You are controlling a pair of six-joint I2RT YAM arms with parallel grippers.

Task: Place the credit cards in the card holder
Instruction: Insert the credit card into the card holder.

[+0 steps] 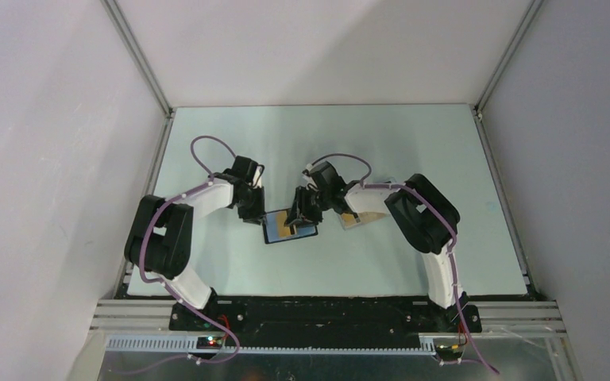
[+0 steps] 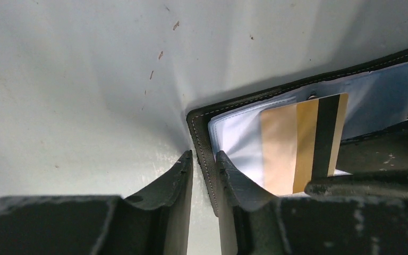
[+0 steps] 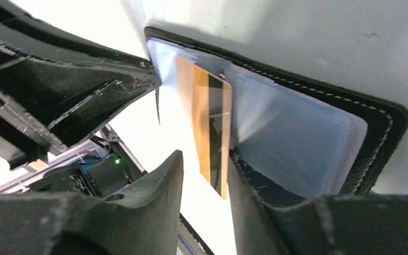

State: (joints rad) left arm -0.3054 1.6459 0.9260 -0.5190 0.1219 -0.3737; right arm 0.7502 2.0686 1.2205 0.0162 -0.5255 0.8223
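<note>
The card holder (image 1: pixel 308 232) lies open on the table, black with a stitched rim (image 2: pixel 234 104) (image 3: pixel 350 103) and pale clear sleeves inside. My left gripper (image 1: pixel 257 214) (image 2: pixel 204 159) is part open around its left edge, the leather strip standing between the fingers. An orange-yellow credit card (image 1: pixel 286 227) (image 2: pixel 303 143) (image 3: pixel 212 122) with a black stripe lies across the sleeves, one end sticking out past the holder. My right gripper (image 1: pixel 300 216) (image 3: pixel 204 159) stands open around that end. The card rests against one finger, with a gap to the other.
A pale flat tray (image 1: pixel 352 222) with a tan card (image 1: pixel 373 215) on it lies just right of the holder, under the right arm. Metal frame rails (image 1: pixel 143 159) border the table on both sides. The arm bases sit at the near edge.
</note>
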